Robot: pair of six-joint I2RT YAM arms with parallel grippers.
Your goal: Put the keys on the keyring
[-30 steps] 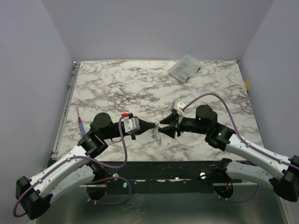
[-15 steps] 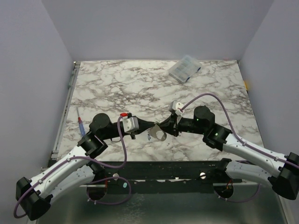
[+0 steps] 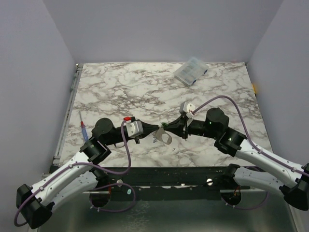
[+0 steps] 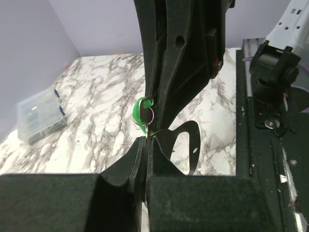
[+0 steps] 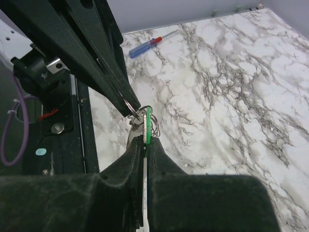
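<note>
Top external view, items counted:

- Bench [image 3: 120,87], marble-patterned: one.
- Clear box [image 3: 190,71]: one, at the far right of the bench.
- Screwdriver [image 3: 83,129]: one, at the left edge.
- Keyring [image 3: 165,138]: one pale loop. It is held off the bench at the near middle, and its long axis lies roughly left to right.
- Green key [image 5: 147,126]: one. It is seen edge-on in the right wrist view, with its long axis in line with the fingers holding it, pointing toward the opposite arm. No blue key can be made out.
- Left gripper [image 3: 155,130]: one, pressed together on the keyring's upper end.
- Right gripper [image 3: 165,127]: one, pinching the green key, tip to tip with the left gripper.
</note>
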